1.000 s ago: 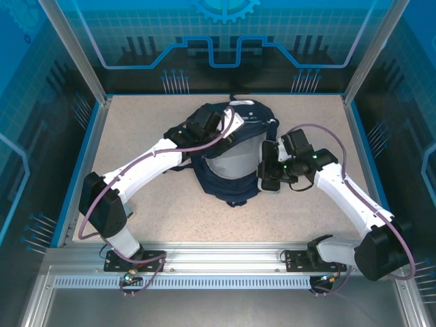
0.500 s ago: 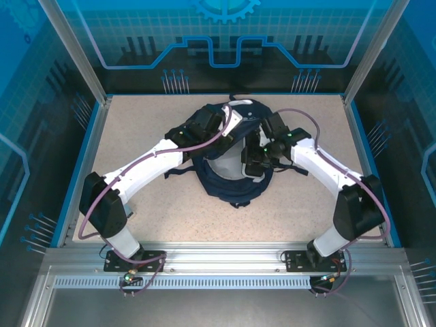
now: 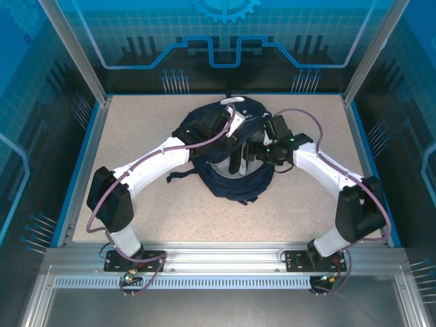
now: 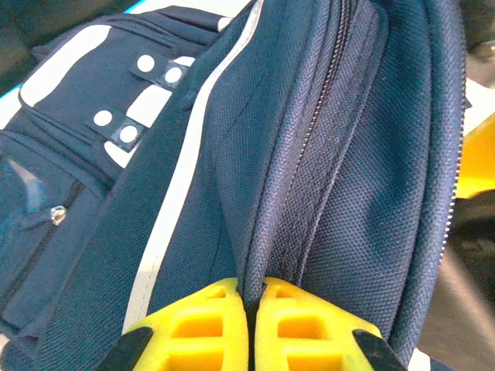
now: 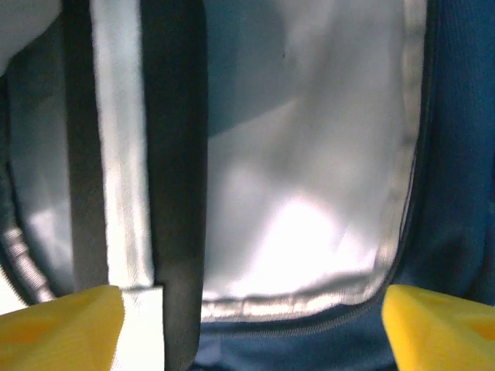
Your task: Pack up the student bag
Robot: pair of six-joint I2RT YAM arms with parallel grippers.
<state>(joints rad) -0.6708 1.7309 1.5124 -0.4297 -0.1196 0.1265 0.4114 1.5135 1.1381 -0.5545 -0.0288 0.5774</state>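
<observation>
The large navy-blue fabric student bag (image 3: 231, 185), with its white reflective stripe (image 4: 179, 205), is lying towards the far middle of the speckled beige tabletop (image 3: 150, 116), its mouth gaping upward between the two arms. The left gripper (image 4: 252, 311) is pinching a fold of the navy cloth right beside the zipper track (image 4: 309, 162). Its yellow fingers are pressed together with only the fabric between them, and this grip appears to be lifting the rim so that the opening is standing wide rather than sagging shut. That is probably why the bag is sitting bunched and raised on its left side in the overhead view. The right gripper (image 5: 247, 334) is reaching in from the right and is hanging directly over, or just inside, the opening. Its yellow fingertips are standing far apart at the lower corners of its own camera's view, and nothing is lying between them. It is looking straight at the pale grey inner lining (image 5: 309, 193) and a black object with a pale stripe standing at one side, so the hand seems to be emptied, or empty, over the main compartment. The black object is already resting inside, against the lining. Relative to the hands, the bag is lying under and around both of them, with the left one touching its rim and the right one hovering within its mouth, apart from the cloth.
</observation>
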